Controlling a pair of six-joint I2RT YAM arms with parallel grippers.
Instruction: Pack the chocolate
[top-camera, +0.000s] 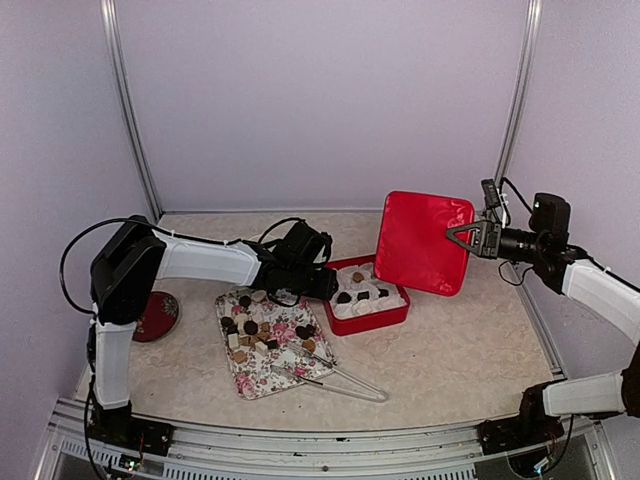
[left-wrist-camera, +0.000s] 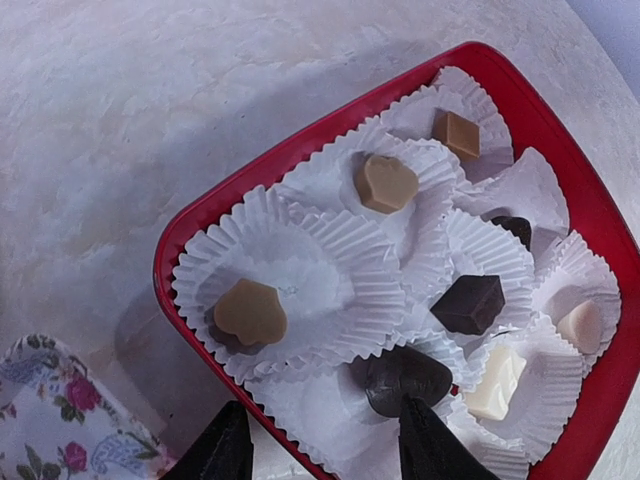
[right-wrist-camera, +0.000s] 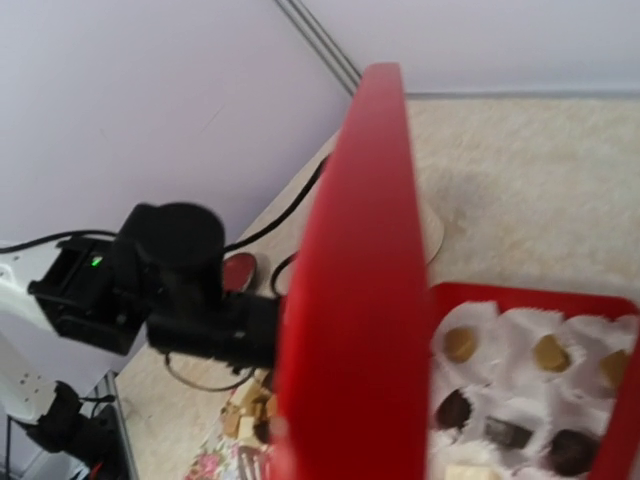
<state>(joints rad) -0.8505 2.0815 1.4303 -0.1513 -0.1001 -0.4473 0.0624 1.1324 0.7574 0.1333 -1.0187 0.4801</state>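
Note:
Loose chocolate (top-camera: 262, 332) in dark, tan and cream lies heaped on a floral tray (top-camera: 250, 382). A red box (top-camera: 368, 326) beside it holds white paper liners with several pieces in them. My left gripper (top-camera: 325, 283) hovers low over the box's left edge, open (left-wrist-camera: 320, 405), nothing between its fingers. A dark heart-shaped chocolate (left-wrist-camera: 405, 375) lies in a liner right at the right fingertip (left-wrist-camera: 420, 440). A tan piece (left-wrist-camera: 250, 310) sits in the liner beside it. My right gripper (top-camera: 462, 237) is shut on the edge of the red lid (top-camera: 420, 243), held upright above the box (right-wrist-camera: 520, 292).
Metal tongs (top-camera: 335, 378) lie across the tray's near corner and onto the table. A small round red dish (top-camera: 157, 315) sits at the far left by the left arm. Pale walls enclose the table on three sides.

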